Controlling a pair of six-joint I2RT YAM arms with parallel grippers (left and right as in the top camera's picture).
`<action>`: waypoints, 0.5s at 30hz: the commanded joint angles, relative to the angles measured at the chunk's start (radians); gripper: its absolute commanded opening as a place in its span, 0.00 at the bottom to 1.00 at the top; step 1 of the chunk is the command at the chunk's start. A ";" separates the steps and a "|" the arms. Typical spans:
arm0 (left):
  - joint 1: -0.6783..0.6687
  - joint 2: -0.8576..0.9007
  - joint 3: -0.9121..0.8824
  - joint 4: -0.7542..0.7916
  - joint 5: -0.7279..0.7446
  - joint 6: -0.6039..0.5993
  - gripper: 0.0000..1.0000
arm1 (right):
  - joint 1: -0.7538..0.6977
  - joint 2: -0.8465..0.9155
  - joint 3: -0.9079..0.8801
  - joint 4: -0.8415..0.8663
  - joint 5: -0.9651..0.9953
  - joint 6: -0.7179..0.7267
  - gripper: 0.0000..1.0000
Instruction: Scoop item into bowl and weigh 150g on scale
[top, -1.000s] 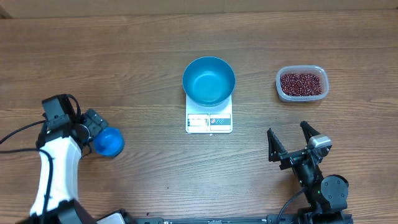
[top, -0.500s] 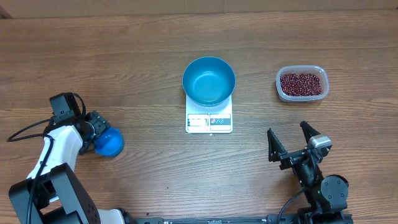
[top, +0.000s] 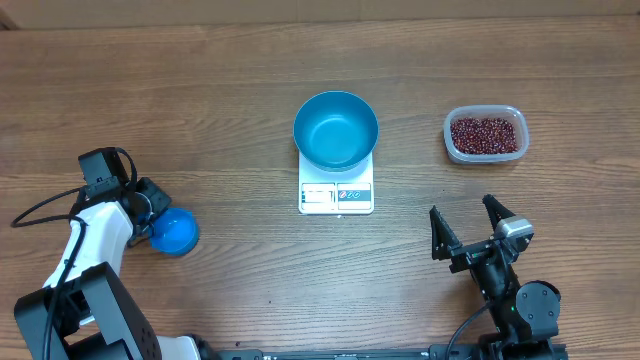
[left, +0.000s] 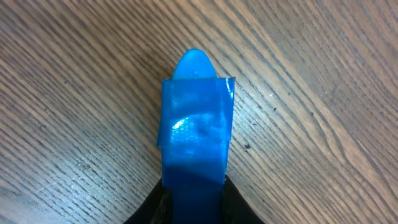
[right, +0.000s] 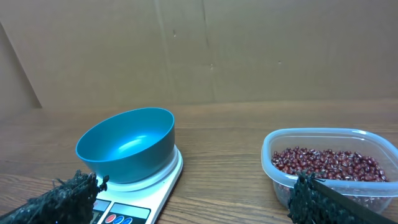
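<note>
The left gripper (top: 148, 208) clamped the handle of the small blue scoop (top: 175, 232) near the table's (top: 200, 80) left edge. The right gripper (top: 461, 212) stood by the front edge, jaws wide apart and holding nothing. The blue bowl (top: 336, 130) sat on the white scale (top: 336, 196) mid-table. The red-brown beans (top: 485, 134) lay in a clear tub (top: 452, 148) toward the right edge.

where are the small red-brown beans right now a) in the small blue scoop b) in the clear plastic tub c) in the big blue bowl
b: the small red-brown beans fill the clear plastic tub, and the large round blue bowl on the white square scale is bare inside.
</note>
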 joint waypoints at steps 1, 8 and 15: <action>0.002 0.006 -0.002 -0.001 0.030 0.003 0.09 | 0.005 -0.010 -0.010 0.003 -0.005 0.006 1.00; 0.001 0.006 0.040 -0.019 0.188 -0.272 0.04 | 0.005 -0.010 -0.010 0.003 -0.006 0.006 1.00; -0.005 0.006 0.044 -0.087 0.190 -0.712 0.04 | 0.005 -0.010 -0.010 0.003 -0.005 0.006 1.00</action>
